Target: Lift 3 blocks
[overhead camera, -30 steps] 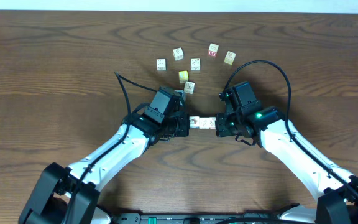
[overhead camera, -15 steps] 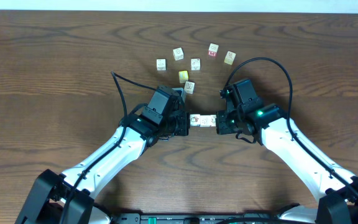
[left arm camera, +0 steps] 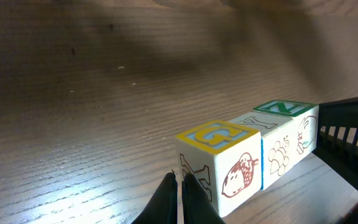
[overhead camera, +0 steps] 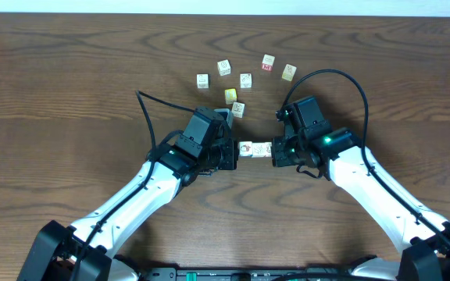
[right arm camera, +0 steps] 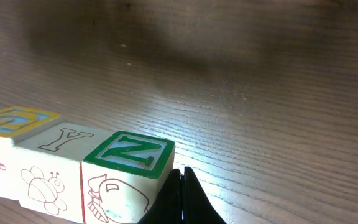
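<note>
White arms — black wrists, seemingly green-lit

1. Table: dark brown wood with a strong grain; a pale strip runs along its far edge.
2. Yellow cube: rests on the table, far of centre.
3. Pale cube: just beside the yellow cube, on its near side.
4. Small pale cubes: five in a loose arc beyond, each apart from the others.
5. Red-marked cube: one of that arc, towards its right end.

Item, as I see it: three blocks in one touching row.
- G block: yellow-and-blue top, cut by the left edge.
- Y block: bee on its side.
- N block: green top.

Right gripper: fingers pressed together, tips against the N block.
Wooden table behind.
</note>
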